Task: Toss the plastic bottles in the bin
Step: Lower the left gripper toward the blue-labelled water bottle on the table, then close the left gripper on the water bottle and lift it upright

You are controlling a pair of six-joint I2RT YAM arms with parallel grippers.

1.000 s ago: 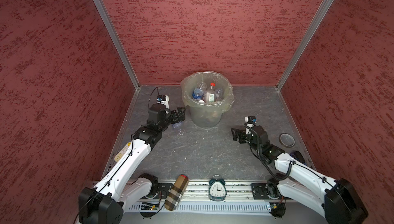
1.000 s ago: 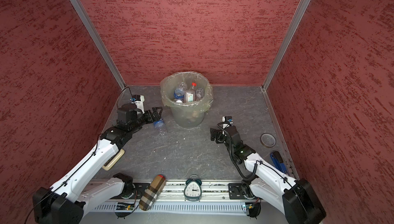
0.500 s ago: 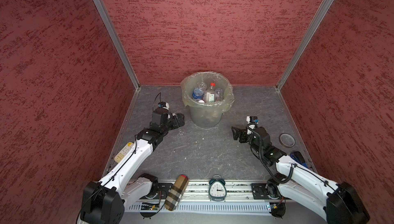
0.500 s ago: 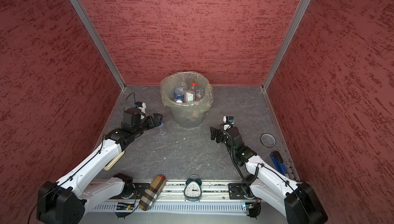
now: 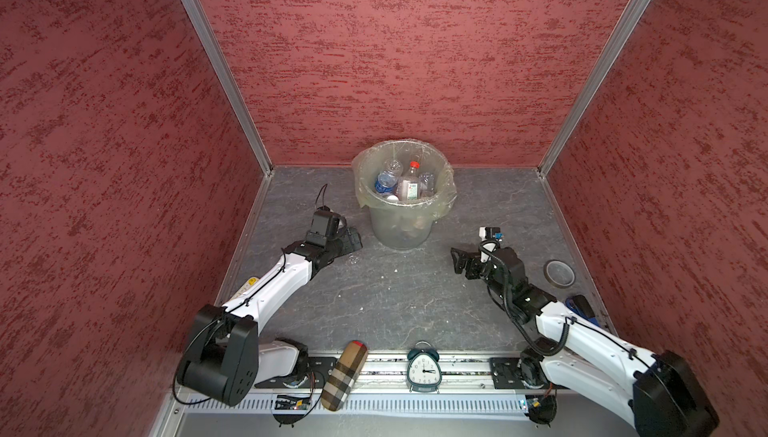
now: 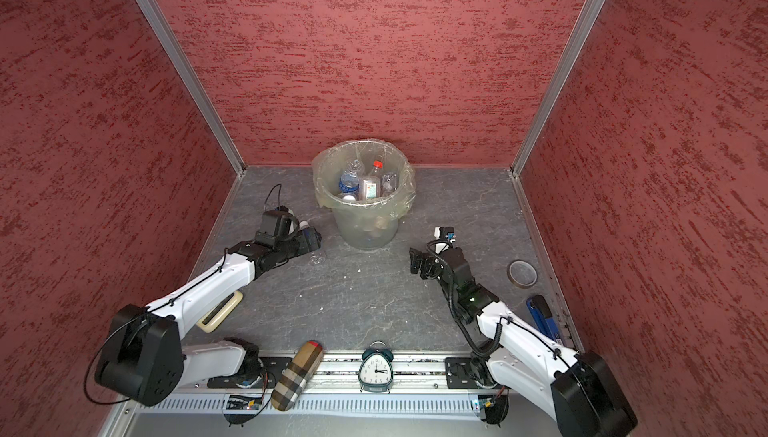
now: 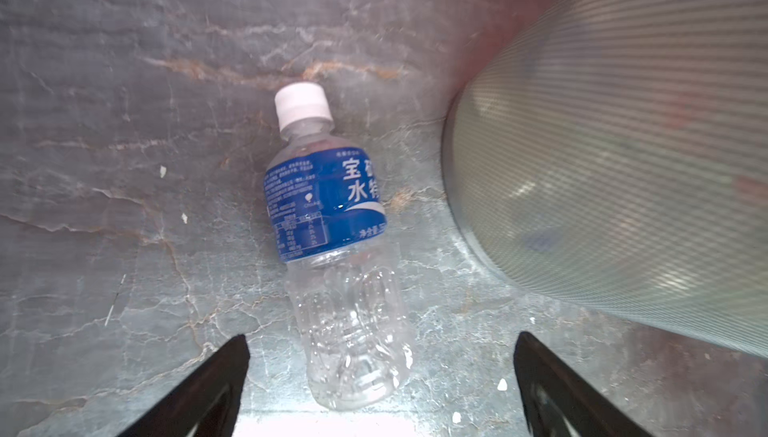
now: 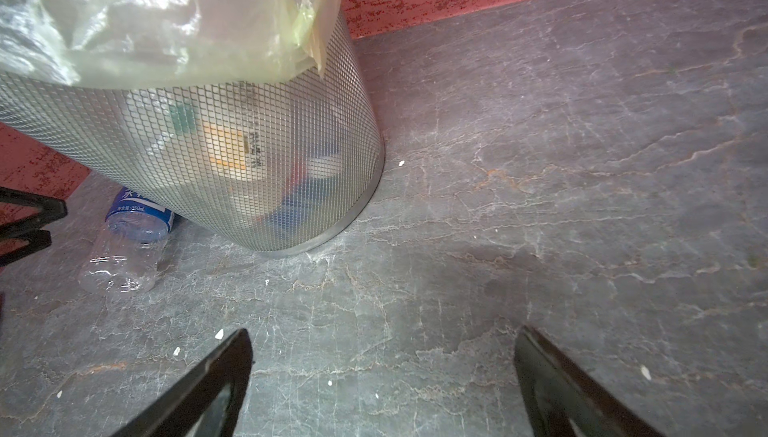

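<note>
Blue-labelled and white-capped, a small clear plastic bottle point(image 7: 332, 227) lies on its side on the grey stone-patterned floor point(image 7: 124, 164), just beside the base of the round metal-mesh bin point(image 7: 602, 164). The bin's yellowish liner bag point(image 5: 446, 198) already holds several other bottles point(image 5: 401, 189).

The left gripper point(image 7: 382, 337) hovers low over the bottle's ribbed bottom end. Its jaws are spread wide and empty, one finger on each side, touching nothing.

The pick-up looks best done by lowering until both fingers flank the body. They should then close across its width, nearer the label, where the thin wall is likely firmer. An empty bottle like this may roll or crumple, so a centred, gentle squeeze seems wise. The finger on the bin's side should stay off the mesh.

Across the floor, the right gripper point(image 8: 384, 333) is equally wide and holds nothing. It hangs above bare floor near the bin's opposite side.
</note>
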